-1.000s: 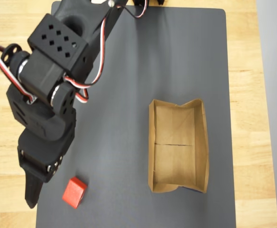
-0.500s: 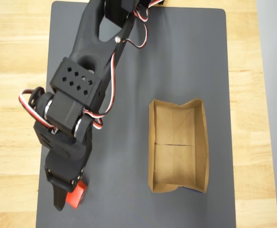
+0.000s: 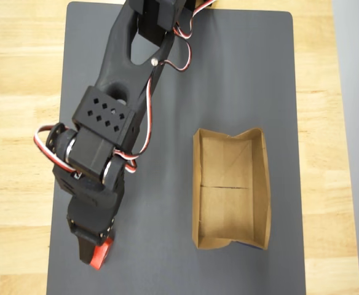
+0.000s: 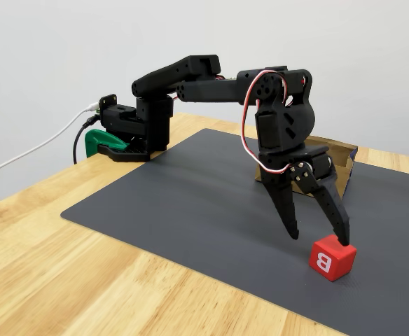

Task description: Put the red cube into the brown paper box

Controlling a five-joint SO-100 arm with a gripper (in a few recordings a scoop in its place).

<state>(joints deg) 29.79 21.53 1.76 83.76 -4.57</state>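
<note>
Fixed view: the jaws (image 4: 320,234) stand spread apart, their two black fingers pointing down at the mat. One fingertip (image 4: 344,238) rests right at the top edge of the red cube (image 4: 333,257), while the other finger hangs clear of it to the left, its tip just above the mat. Nothing is held between them. The cube sits on the dark grey mat (image 4: 190,203) near its front edge, and its facing side carries a white letter B.

From the overhead view, the jaws (image 3: 93,249) cover most of the red cube (image 3: 101,254), which peeks out at the lower left part of the mat (image 3: 228,74). The black arm (image 3: 115,104) reaches down the left side of the mat from the top edge, with red, white and black wires looping along it.

The brown paper box (image 3: 232,189) lies well apart from the cube, on the right half of the mat, open side up, with a seam across its floor. In the fixed view the box (image 4: 344,155) sits behind the arm, mostly hidden by it.

The mat lies on a light wooden tabletop (image 3: 19,74). At the arm's base a green clamp (image 4: 103,142) grips the tabletop's edge.
</note>
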